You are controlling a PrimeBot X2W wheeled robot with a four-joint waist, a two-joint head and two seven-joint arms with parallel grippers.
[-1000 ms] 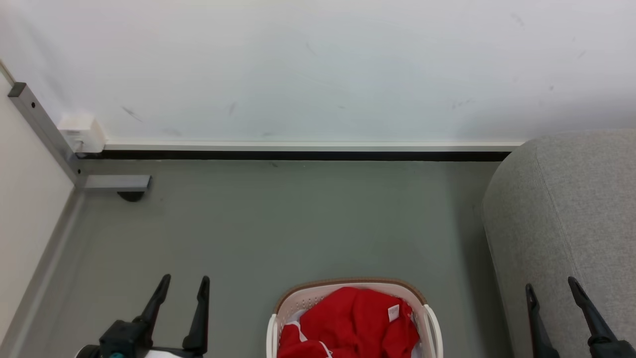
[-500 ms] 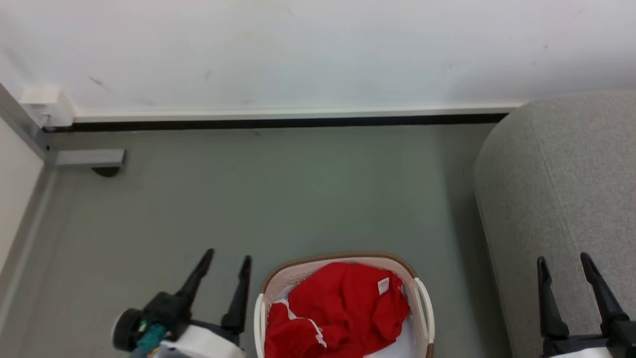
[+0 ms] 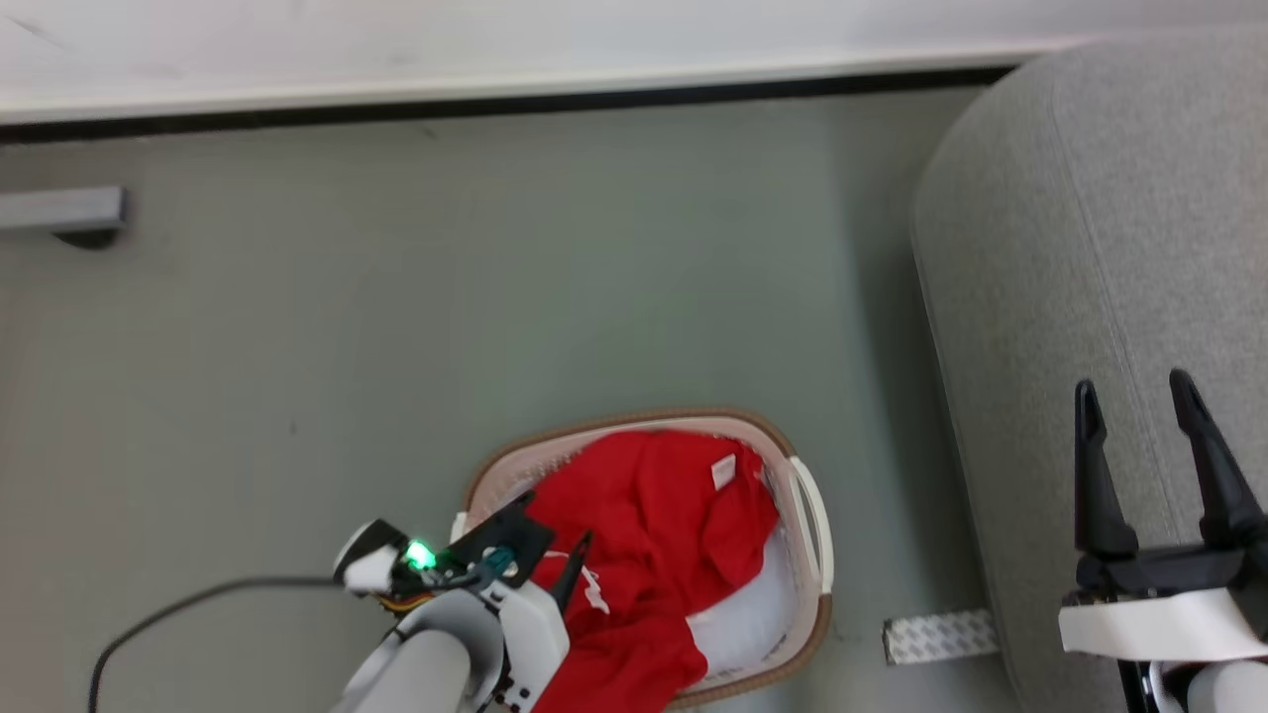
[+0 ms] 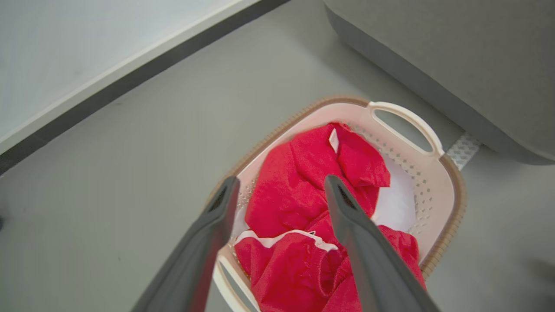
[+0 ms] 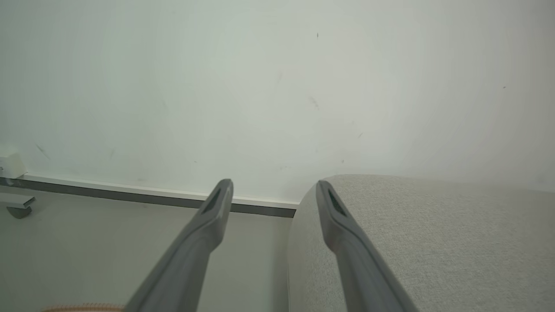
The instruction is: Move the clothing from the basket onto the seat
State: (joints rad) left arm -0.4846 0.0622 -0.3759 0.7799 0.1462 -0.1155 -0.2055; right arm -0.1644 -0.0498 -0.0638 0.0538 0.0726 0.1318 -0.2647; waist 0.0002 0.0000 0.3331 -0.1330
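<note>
Grey floor (image 3: 495,297); left end effector (image 4: 281,180) wide open, empty, above clothing (image 4: 282,212) in basket (image 4: 438,186).

Cream laundry basket (image 4: 427,184), middle of the left wrist view: smooth, faintly glossy plastic with perforated walls and a ribbed brown rim. Inside it the red garments (image 4: 295,190) are soft, matt, crumpled cloth; the white cloth (image 4: 396,203) looks smoother. Upper right, the sofa (image 4: 433,52) wears a coarse matt grey weave. The floor (image 4: 130,151) is smooth and matt. The left gripper (image 4: 279,188) has dark matt fingers (image 4: 368,260), plastic by the look
</note>
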